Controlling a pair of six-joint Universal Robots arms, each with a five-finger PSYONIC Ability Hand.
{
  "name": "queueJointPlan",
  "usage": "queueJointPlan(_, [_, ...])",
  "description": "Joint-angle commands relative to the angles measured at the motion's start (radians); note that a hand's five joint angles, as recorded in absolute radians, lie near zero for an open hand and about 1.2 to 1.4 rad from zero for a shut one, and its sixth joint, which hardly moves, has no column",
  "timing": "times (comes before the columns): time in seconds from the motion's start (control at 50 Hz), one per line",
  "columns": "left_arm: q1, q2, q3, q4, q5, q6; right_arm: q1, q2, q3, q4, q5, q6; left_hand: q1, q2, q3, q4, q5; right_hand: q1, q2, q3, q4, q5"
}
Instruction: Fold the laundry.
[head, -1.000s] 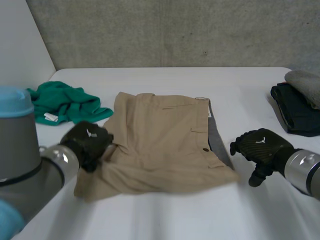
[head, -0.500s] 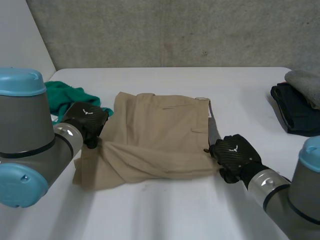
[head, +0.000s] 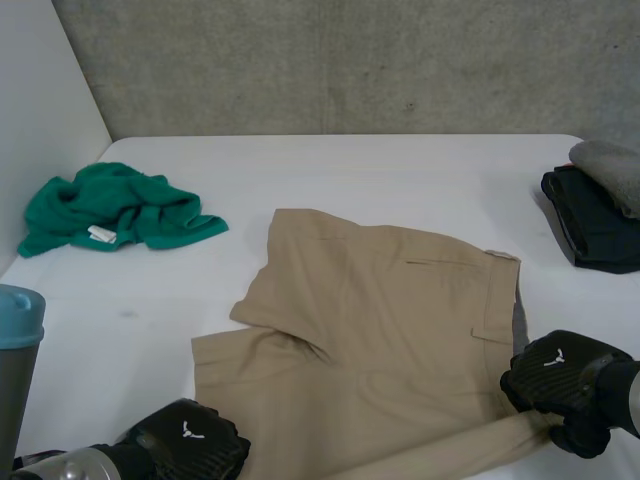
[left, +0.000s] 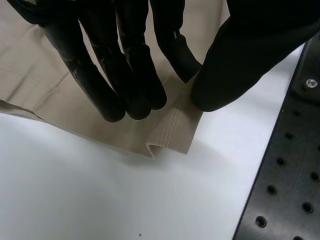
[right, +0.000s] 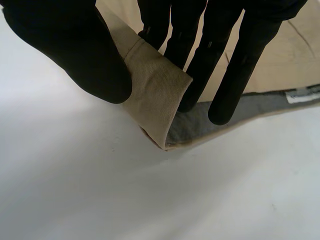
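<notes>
Shorts (head: 380, 320) mid-table (head: 400, 165), toward near side. Left hand (head: 190, 450) at their near-left corner, right hand (head: 560, 378) at near-right corner. Crumpled garment (head: 115, 208) far left. Stack (head: 600, 205), seemingly folded clothes, at right edge.

White table (head: 400, 170), grey concrete wall (head: 350, 60) behind it

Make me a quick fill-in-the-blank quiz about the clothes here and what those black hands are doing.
1. The crumpled garment on the table is ____.
2. The left hand and the right hand each pinch a near ____ of the tan shorts.
3. The folded dark stack lies on the robot's ____ side.

Missing words: green; corner; right.
</notes>
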Motion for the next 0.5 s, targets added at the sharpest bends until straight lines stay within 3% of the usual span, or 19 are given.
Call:
queueJointPlan(0.02, [-0.024, -0.058, 0.091, 0.124, -0.104, 0.017, 0.039, 0.062, -0.072, -0.08, 0.012, 0.107, 0.236, 0.202, 0.207, 0.203, 0.209, 0.32, 0.223, 0.208, 0.201, 0.219])
queueJointPlan(0.12, [-0.02, -0.155, 0.222, 0.244, -0.173, 0.011, 0.069, 0.124, -0.137, -0.165, 0.049, 0.19, 0.236, 0.202, 0.207, 0.203, 0.209, 0.32, 0.223, 0.208, 0.201, 0.219])
queueJointPlan(0.28, [-0.025, -0.386, 0.519, 0.543, -0.262, 0.03, 0.087, 0.274, -0.276, -0.406, 0.121, 0.331, 0.236, 0.202, 0.207, 0.203, 0.209, 0.32, 0.223, 0.208, 0.201, 0.219])
queueJointPlan(0.38, [-0.04, -0.587, 0.766, 0.709, -0.287, 0.102, 0.108, 0.41, -0.373, -0.591, 0.17, 0.414, 0.236, 0.202, 0.207, 0.203, 0.209, 0.32, 0.223, 0.208, 0.201, 0.219])
queueJointPlan(0.5, [-0.06, -0.823, 1.03, 0.803, -0.313, 0.179, 0.122, 0.545, -0.454, -0.798, 0.216, 0.422, 0.236, 0.202, 0.207, 0.203, 0.209, 0.32, 0.223, 0.208, 0.201, 0.219])
